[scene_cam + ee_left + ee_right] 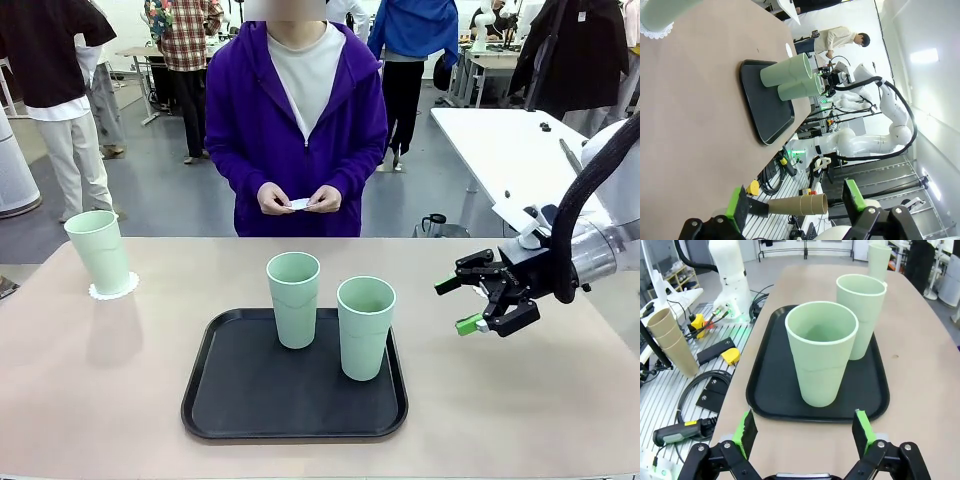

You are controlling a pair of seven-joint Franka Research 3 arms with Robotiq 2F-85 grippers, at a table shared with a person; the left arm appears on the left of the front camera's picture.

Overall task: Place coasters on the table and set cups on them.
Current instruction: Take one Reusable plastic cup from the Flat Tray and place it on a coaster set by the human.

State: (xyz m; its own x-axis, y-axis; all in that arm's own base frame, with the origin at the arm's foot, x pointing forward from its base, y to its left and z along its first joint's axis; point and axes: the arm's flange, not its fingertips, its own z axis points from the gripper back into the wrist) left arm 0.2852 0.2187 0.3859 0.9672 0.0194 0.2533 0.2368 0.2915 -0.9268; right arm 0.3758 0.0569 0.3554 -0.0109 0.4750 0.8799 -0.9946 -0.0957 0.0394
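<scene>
While right jaws gape, cup [821,355] ahead, apart

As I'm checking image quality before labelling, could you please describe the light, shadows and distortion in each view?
Front view: even, soft light; the leftmost cup casts only a faint shadow on the table, all sharp. Left wrist view: rolled sideways, with glare from a bright lamp. Right wrist view: wide-angle stretch makes the near cup loom larger than the cup behind it.
</scene>
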